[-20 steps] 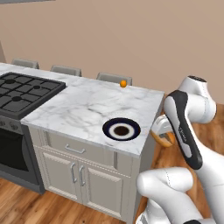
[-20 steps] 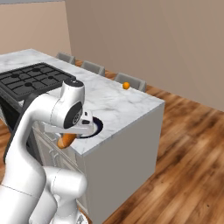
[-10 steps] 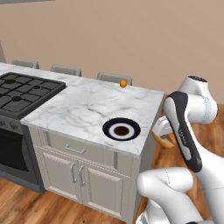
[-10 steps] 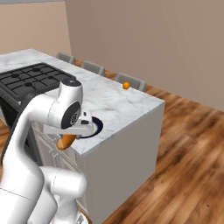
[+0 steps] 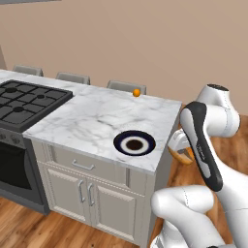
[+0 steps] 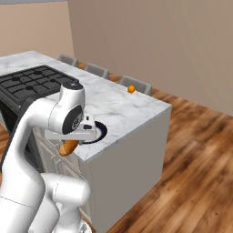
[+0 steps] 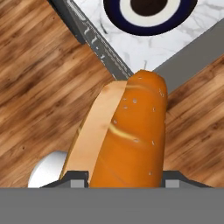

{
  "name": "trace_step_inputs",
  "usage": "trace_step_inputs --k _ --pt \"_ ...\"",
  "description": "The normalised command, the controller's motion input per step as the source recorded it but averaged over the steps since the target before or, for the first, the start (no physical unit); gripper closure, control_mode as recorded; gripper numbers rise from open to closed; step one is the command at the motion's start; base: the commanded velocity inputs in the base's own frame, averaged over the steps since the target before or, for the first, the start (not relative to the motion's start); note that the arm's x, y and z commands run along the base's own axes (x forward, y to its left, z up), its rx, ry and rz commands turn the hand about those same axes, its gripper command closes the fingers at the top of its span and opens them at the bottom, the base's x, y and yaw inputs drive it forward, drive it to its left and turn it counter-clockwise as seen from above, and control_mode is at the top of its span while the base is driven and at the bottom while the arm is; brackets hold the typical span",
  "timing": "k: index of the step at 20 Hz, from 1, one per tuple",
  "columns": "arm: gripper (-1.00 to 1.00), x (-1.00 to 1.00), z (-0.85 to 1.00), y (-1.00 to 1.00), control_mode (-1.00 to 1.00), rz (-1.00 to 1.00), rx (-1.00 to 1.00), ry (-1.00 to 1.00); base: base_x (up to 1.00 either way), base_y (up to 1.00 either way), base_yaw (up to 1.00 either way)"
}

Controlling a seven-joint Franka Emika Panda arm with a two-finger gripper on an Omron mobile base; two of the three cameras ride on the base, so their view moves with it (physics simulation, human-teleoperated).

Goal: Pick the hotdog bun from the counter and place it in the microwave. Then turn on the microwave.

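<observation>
Hand view first: the bun [image 7: 124, 140] sits clamped between the gripper [image 7: 124, 177] jaws, pointing out over wood floor [image 7: 39, 78] past the counter [image 7: 175, 35] edge. Seen from the right base, bun [image 6: 69, 147] hangs just off the counter corner, near the dark plate [image 6: 101, 131]. Beyond, a small orange [image 5: 136, 92] rests at the far edge. Best play, likely: keep the squeeze steady and carry level while seeking the microwave.

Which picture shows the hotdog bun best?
The hand view: the hotdog bun looms large there, clamped in the gripper, its seeded crust and pale cut side plain. The right base view shows a small orange end under the hand; the left base view, a sliver beside the arm.
</observation>
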Motion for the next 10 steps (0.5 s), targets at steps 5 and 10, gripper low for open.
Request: trace_step_inputs --k 5,10 --pt "1.00 0.00 0.00 0.00 -1.00 0.00 0.00 0.00 0.00 0.00 0.00" --pt "1.00 0.00 0.00 0.00 -1.00 0.00 0.00 0.00 0.00 0.00 0.00"
